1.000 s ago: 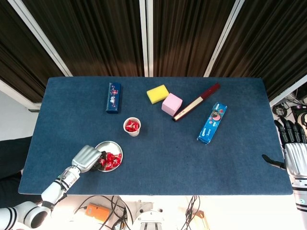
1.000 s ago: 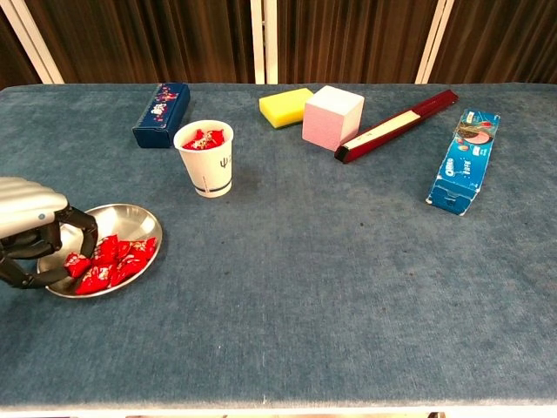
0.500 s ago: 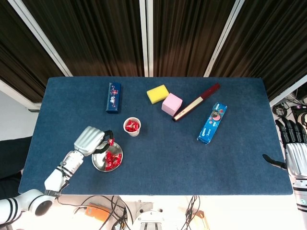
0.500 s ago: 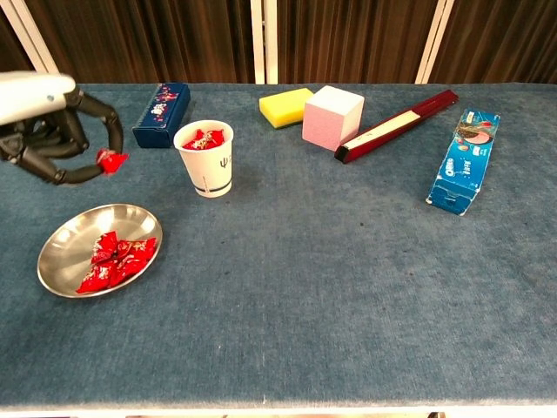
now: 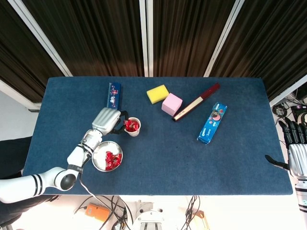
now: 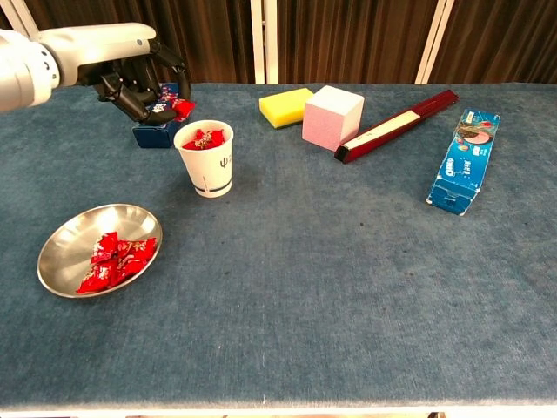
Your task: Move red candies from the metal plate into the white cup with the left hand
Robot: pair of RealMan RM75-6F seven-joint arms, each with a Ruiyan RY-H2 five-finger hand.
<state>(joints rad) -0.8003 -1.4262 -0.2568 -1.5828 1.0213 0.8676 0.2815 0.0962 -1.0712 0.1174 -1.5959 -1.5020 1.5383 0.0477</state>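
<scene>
Left hand hovers above the white cup, pinching one red candy just off the rim. More candies wait in the metal plate. Next: centre over the mouth, then release.

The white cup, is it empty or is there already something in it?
Not empty: the upright white cup already holds red candies, visible at its mouth in both views.

right hand is chopped off by the head view's edge, and the dark blue box sits half hidden behind the left hand
</scene>
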